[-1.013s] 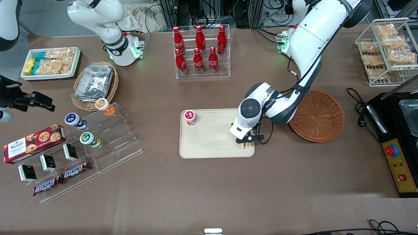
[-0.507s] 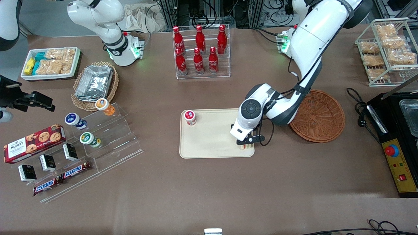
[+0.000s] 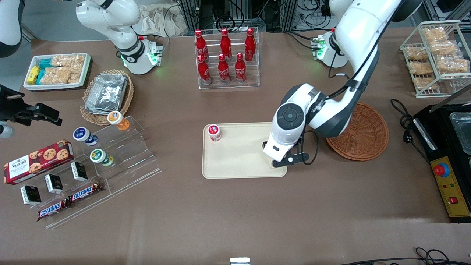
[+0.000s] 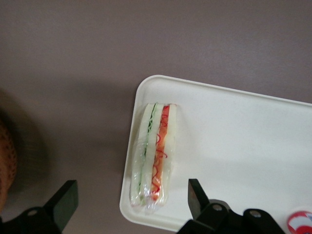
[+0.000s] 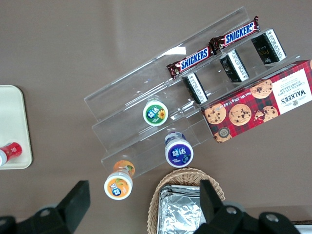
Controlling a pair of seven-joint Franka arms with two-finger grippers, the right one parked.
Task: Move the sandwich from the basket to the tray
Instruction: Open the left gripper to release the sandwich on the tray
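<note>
White arm, black gripper (image 3: pixel 283 161), cable.

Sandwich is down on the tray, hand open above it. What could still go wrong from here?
1. The sandwich lies right along the tray rim near a corner; a nudge might push it off.
2. The hand is open and well clear above the sandwich, so only lowering it again could bump it.
3. The red-capped cup also stands on the tray; a low sweep that way may tip it.
</note>
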